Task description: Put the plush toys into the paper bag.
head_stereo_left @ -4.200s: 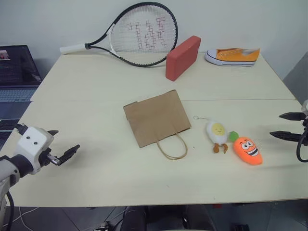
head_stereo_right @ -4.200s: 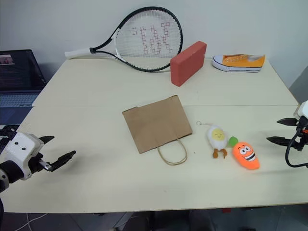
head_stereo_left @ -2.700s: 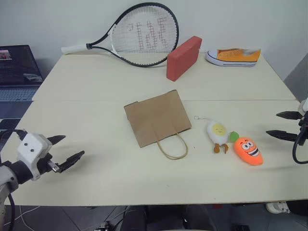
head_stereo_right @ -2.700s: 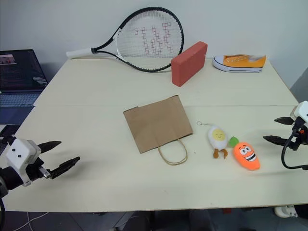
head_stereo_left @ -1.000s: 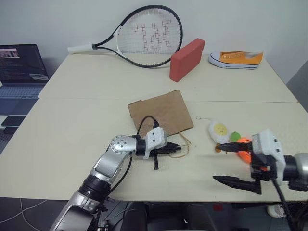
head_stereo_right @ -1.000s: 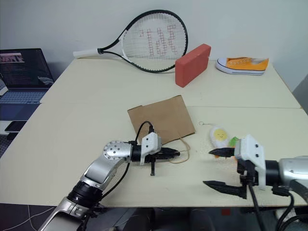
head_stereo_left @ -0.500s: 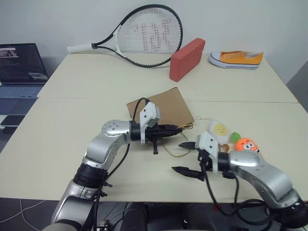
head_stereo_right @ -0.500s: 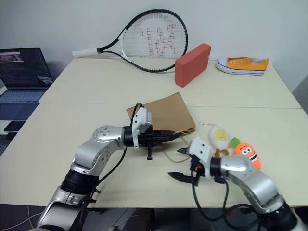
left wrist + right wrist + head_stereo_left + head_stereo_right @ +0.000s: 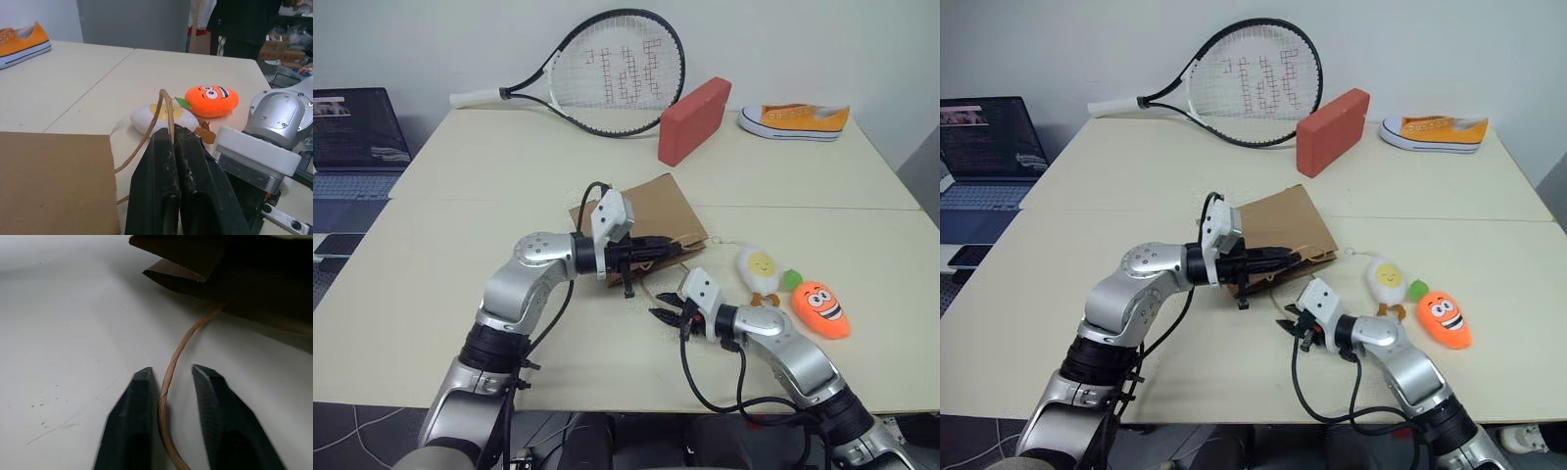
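My left pincer (image 9: 172, 142) was clamped tight, arm reaching rightward; my right pincer (image 9: 171, 382) sat low, fingers apparently narrowed but not quite touching.

The brown paper bag (image 9: 651, 208) sits mid-table with its near, open edge raised by one thin twisted handle (image 9: 164, 108) while the other handle (image 9: 182, 350) trails on the table, and just to its right the white egg (image 9: 760, 268) and orange carrot (image 9: 820, 308) lie side by side.
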